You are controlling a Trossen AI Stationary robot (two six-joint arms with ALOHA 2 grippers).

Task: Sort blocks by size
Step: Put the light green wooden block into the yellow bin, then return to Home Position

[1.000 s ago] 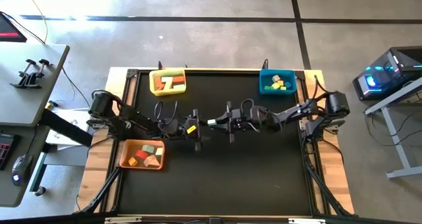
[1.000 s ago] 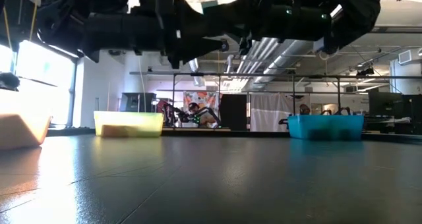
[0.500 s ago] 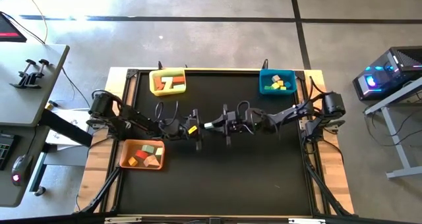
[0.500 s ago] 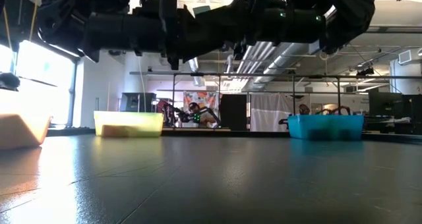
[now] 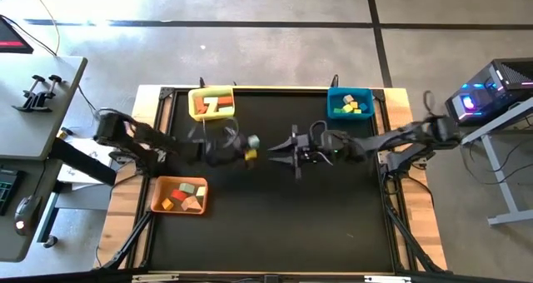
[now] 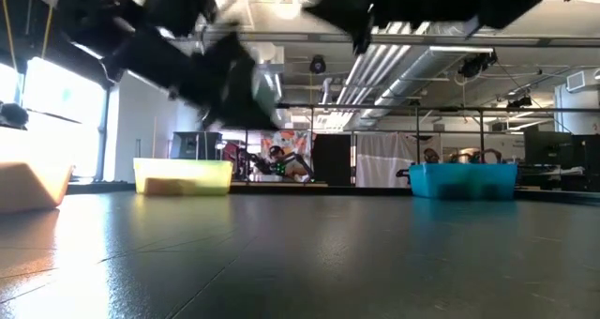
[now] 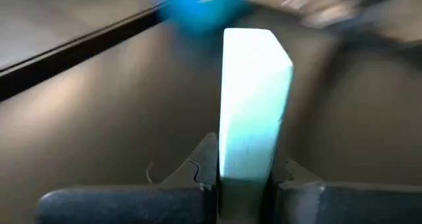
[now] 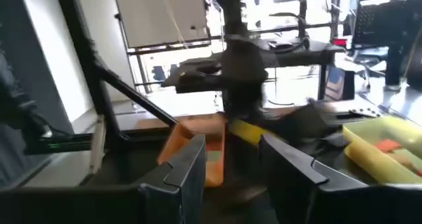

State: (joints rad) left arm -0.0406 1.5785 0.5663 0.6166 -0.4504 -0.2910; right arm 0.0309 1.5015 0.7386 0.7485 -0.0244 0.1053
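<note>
- High view: the left gripper (image 5: 247,146) is seen above the middle of the black table mat (image 5: 275,233), with a mint block at its tip and a small yellow marking on the gripper itself. The right gripper (image 5: 279,151) points toward it from three o'clock, just beside it. The yellow rectangular bin (image 5: 193,105) sits at eleven o'clock, the blue bin (image 5: 332,100) at one o'clock and the orange bin (image 5: 156,196) at eight o'clock, each holding sorted blocks.
- Low view: both arms are raised clear of the mat; no block is left lying on it.
- Left wrist view: the pale mint rectangular block (image 7: 254,112) is clamped upright at its lower end. It is judged light, rigid and smooth-faced, so flat opposite faces low down are the best hold; a tall piece held low could pivot.
- Right wrist view: the right fingers (image 8: 188,168) stand apart with nothing between them.
</note>
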